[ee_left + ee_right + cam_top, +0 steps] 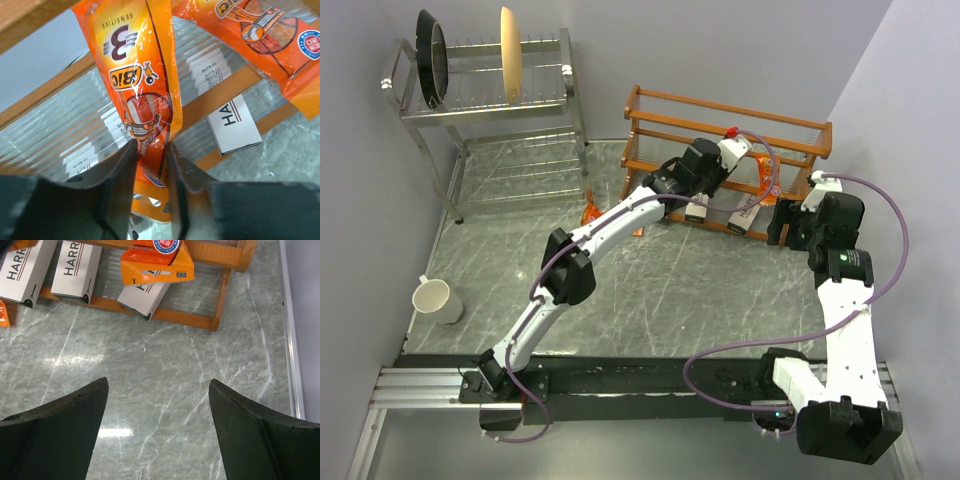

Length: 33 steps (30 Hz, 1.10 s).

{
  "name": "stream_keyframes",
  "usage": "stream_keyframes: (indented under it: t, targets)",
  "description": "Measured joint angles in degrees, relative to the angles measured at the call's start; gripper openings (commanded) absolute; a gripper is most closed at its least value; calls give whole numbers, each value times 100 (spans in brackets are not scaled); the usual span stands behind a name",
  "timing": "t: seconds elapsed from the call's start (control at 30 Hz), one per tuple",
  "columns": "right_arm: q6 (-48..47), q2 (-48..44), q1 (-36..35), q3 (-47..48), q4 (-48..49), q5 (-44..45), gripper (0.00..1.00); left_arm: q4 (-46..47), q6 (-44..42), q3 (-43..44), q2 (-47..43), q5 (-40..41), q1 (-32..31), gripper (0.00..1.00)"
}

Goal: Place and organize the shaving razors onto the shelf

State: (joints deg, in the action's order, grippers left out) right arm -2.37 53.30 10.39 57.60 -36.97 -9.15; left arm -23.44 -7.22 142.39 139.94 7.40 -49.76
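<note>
1. Left fingers [117,185] were closed on one orange pack [145,75], pinching its near end from both sides.
2. You had that pack over the shelf [720,108]. Its length ran away from the left fingers across the wooden rails, and its "BIC" print read upside down in the left wrist view.
3. Your right fingers [65,425] stood wide apart and gripped nothing. They hung over bare desk [165,365] just in front of the shelf's right end.
4. Three white boxes [75,267] lay side by side on the lowest tier, and their near ends poked past the front rail towards the desk.
5. You could see the rightmost box [142,297] sitting askew to the other two in the right wrist view, with a second pack [157,262] lying over its far part.
6. Your top view showed a third pack [590,208] on the desk, left of the shelf and apart from it.
7. Well to the left, a steel rack [490,90] carried two round dishes on edge, and a white mug [432,298] stood on the desk near its left edge.
</note>
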Motion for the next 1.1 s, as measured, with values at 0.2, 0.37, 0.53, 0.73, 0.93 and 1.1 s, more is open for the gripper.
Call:
stream_keyframes:
  t: [0.2,0.37,0.53,0.73,0.93,1.1]
  targets:
    - [0,-13,0,-26,20,0,88,11,140,-7,0,184,-13,40]
    - [0,-24,0,-76,15,-7,89,107,214,-4,35,374,46,42]
    - [2,-26,0,-76,15,-28,89,260,223,20,98,476,109,52]
    - [4,-26,0,-79,15,-42,89,404,251,125,170,483,133,56]
    - [2,-26,7,-81,13,-39,89,431,363,229,140,378,105,82]
    - [0,-26,28,-81,15,-35,89,811,317,-1613,-1185,55,70,87]
